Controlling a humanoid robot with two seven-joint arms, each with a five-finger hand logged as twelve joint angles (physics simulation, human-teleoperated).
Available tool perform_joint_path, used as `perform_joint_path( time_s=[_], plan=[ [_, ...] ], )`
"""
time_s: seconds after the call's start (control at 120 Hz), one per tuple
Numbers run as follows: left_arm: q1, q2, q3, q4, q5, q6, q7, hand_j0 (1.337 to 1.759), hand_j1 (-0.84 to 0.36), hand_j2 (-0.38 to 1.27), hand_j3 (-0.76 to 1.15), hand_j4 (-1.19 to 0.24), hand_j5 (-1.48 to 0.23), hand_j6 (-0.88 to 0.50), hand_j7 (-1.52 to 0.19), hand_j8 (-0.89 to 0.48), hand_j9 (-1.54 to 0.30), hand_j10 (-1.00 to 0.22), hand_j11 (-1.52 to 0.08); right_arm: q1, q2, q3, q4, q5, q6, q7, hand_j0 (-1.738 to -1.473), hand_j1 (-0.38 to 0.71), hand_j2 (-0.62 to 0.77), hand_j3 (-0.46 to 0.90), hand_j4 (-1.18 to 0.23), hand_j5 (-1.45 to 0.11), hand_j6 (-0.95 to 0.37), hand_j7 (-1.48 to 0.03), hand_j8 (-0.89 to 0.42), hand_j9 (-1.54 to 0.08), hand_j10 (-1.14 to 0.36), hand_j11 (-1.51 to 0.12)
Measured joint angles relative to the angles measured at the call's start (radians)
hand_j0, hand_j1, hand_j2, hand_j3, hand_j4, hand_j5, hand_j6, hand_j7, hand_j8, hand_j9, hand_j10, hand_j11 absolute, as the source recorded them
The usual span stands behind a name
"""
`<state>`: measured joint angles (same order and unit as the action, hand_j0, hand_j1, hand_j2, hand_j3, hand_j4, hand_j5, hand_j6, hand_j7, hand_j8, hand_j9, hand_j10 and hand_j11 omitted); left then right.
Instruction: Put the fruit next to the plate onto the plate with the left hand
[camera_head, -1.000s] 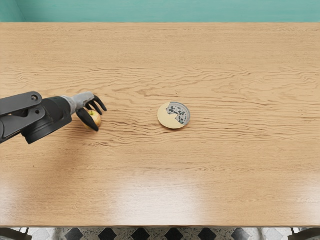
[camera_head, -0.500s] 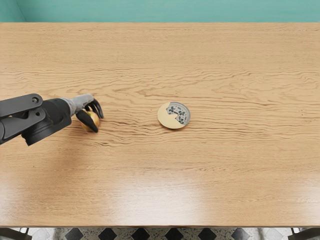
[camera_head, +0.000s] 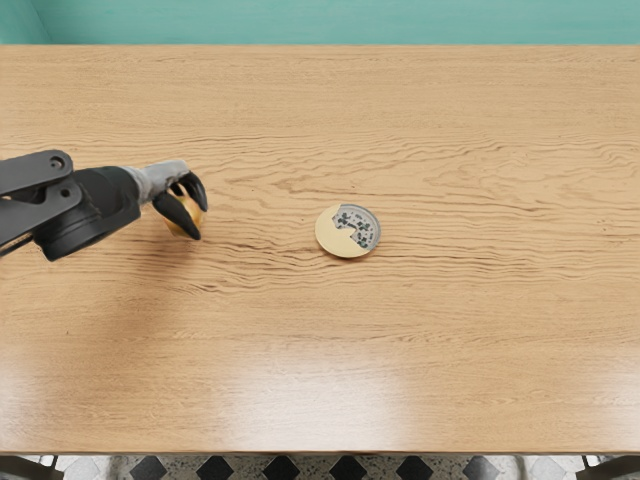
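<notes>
left hand (camera_head: 180, 204) clamped round the fruit (camera_head: 188, 212) over the worktop's (camera_head: 450, 350) left side, plate (camera_head: 328, 232) well off right, just open wood between

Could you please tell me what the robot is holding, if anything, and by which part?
The left hand holds the fruit, fingers curled around its body.

The worktop (camera_head: 450, 330) is honey-coloured wood with wavy brown grain. The plate (camera_head: 328, 232) is cream, partly speckled grey and black. The fruit (camera_head: 190, 208) is golden yellow, the robot hand (camera_head: 178, 202) black with a grey wrist.
</notes>
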<state>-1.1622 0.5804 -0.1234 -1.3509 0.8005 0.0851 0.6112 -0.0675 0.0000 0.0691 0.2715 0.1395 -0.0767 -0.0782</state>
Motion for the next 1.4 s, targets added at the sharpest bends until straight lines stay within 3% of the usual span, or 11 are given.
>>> perform_joint_path(
  time_s=[0.208, 0.317, 0.483, 0.742, 1.317, 1.4],
  plan=[
    [-0.151, -0.086, 0.01, 0.0, -0.155, -0.029, 0.0, 1.637, -0.43, 0.44, 0.0, -0.83, -1.23, -0.32, -1.24, -0.13, -1.23, -0.33, -1.2, 0.0, 0.0, 0.0, 0.0, 0.0, 0.0, 0.0, -1.658, -0.31, -0.01, 0.0, -0.04, -0.05, -0.04, -0.05, -0.04, -0.05, -0.04, -0.05],
    [-0.194, -0.154, 0.022, 0.003, -0.214, -0.031, -0.001, 1.636, -0.41, 0.42, 0.0, -0.83, -1.23, -0.33, -1.25, -0.15, -1.22, -0.34, -1.21, 0.0, 0.0, 0.0, 0.0, 0.0, 0.0, 0.0, -1.658, -0.31, -0.01, 0.0, -0.04, -0.05, -0.04, -0.05, -0.04, -0.05, -0.04, -0.05],
    [-0.201, -0.245, 0.027, 0.028, -0.253, -0.03, 0.0, 1.636, -0.35, 0.34, 0.0, -0.83, -1.22, -0.38, -1.24, -0.2, -1.21, -0.38, -1.21, 0.0, 0.0, 0.0, 0.0, 0.0, 0.0, 0.0, -1.658, -0.31, -0.01, 0.0, -0.04, -0.05, -0.04, -0.05, -0.04, -0.05, -0.04, -0.05],
    [-0.222, -0.398, 0.032, 0.15, -0.262, -0.033, -0.001, 1.638, -0.32, 0.31, 0.0, -0.83, -1.22, -0.41, -1.22, -0.23, -1.21, -0.4, -1.22, 0.0, 0.0, 0.0, 0.0, 0.0, 0.0, 0.0, -1.658, -0.31, -0.01, 0.0, -0.04, -0.05, -0.04, -0.05, -0.04, -0.05, -0.04, -0.05],
    [-0.204, -0.513, 0.048, 0.296, -0.257, -0.041, -0.001, 1.639, -0.29, 0.28, 0.0, -0.84, -1.2, -0.44, -1.2, -0.25, -1.21, -0.41, -1.22, 0.0, 0.0, 0.0, 0.0, 0.0, 0.0, 0.0, -1.658, -0.31, -0.01, 0.0, -0.04, -0.05, -0.04, -0.05, -0.04, -0.05, -0.04, -0.05],
    [-0.202, -0.532, 0.046, 0.316, -0.258, -0.037, -0.001, 1.642, -0.31, 0.32, 0.0, -0.78, -1.12, -0.46, -1.12, -0.27, -1.12, -0.43, -1.13, 0.0, 0.0, 0.0, 0.0, 0.0, 0.0, 0.0, -1.658, -0.31, -0.01, 0.0, -0.04, -0.05, -0.04, -0.05, -0.04, -0.05, -0.04, -0.05]
  ],
)
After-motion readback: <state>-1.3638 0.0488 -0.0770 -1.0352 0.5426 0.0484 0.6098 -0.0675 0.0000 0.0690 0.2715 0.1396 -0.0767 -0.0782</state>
